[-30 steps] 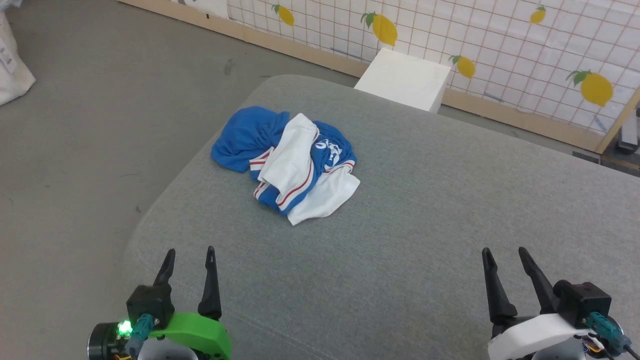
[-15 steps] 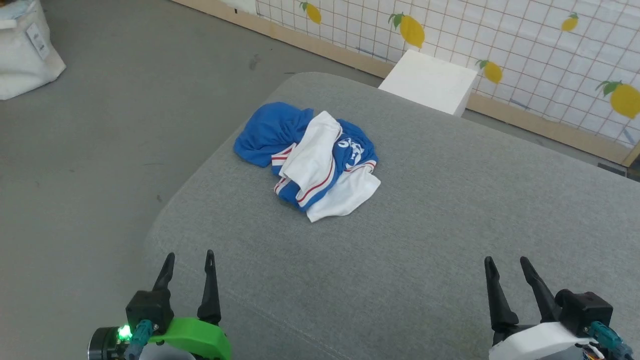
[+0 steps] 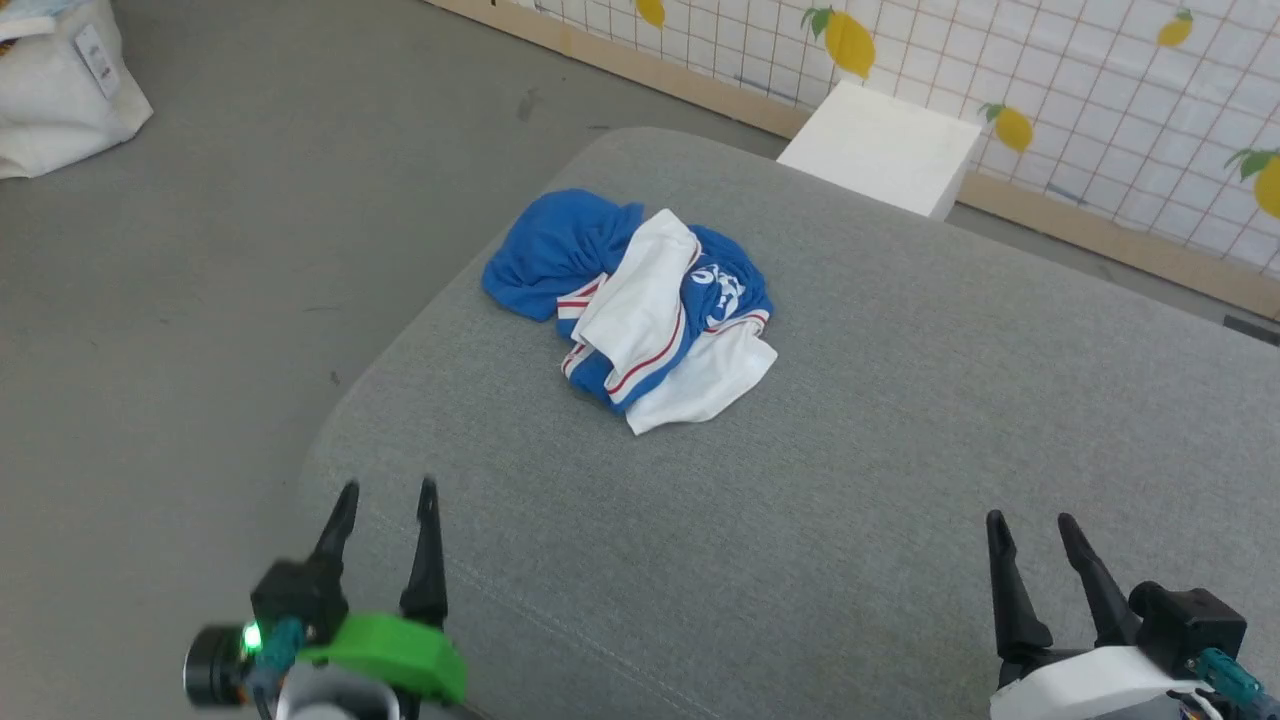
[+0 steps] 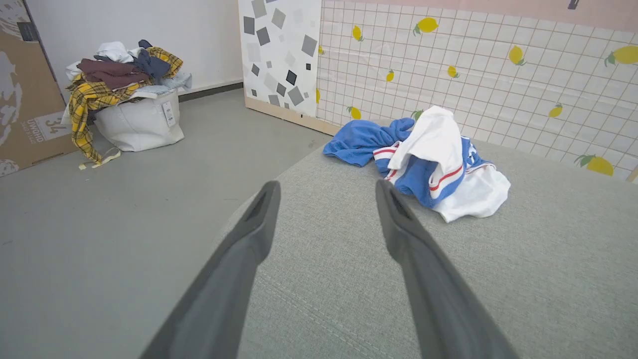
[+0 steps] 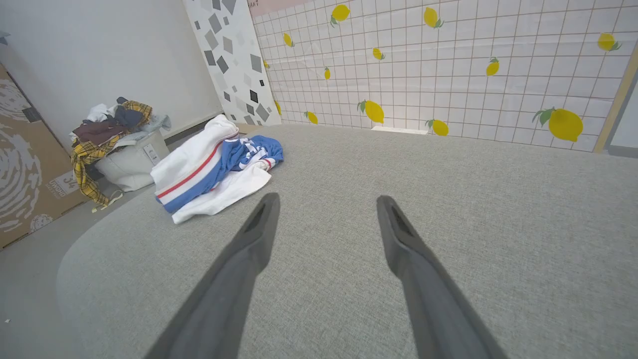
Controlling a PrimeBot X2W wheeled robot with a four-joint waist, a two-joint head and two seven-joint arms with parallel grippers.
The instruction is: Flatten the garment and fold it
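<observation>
First, at the far left of the left wrist view: a brown printed cardboard carton [image 4: 22, 99], standing on the smooth grey floor [image 3: 200, 250].

Beside it: a white fabric laundry bag [image 4: 137, 124], heaped with mixed clothes. A yellow plaid piece hangs over its rim.

Left tool [image 3: 388, 486]: two long dark fingers on a green-shelled wrist with a lit green lamp. It is released, the fingers spread with only air between them. It sits over the near left corner of the wide table [image 3: 900, 450], which is covered in pale grey woven fabric and has a rounded far left corner and a stitched seam along its near side.

Garment [image 3: 560, 250]: a royal-blue jersey T-shirt with white short sleeves and red-and-white striped trim. It lies crumpled in a heap on the far left part of the table, near the rounded corner. The blue body is bunched to the left, and one white sleeve is draped over the top of the heap. A second white panel is spread on the fabric at the near right. White lettering shows in part on a blue fold and cannot be read.

White rectangular block [image 3: 880, 150]: on the floor just beyond the table's far edge.

White grid-patterned wall panel [image 3: 1100, 70]: printed with yellow lemons, with a pale wooden strip at its base.

Right tool [image 3: 1030, 517]: two long dark fingers on a white-shelled wrist. It is released and empty, over the near right of the table. Both tools are well apart from the garment.
</observation>
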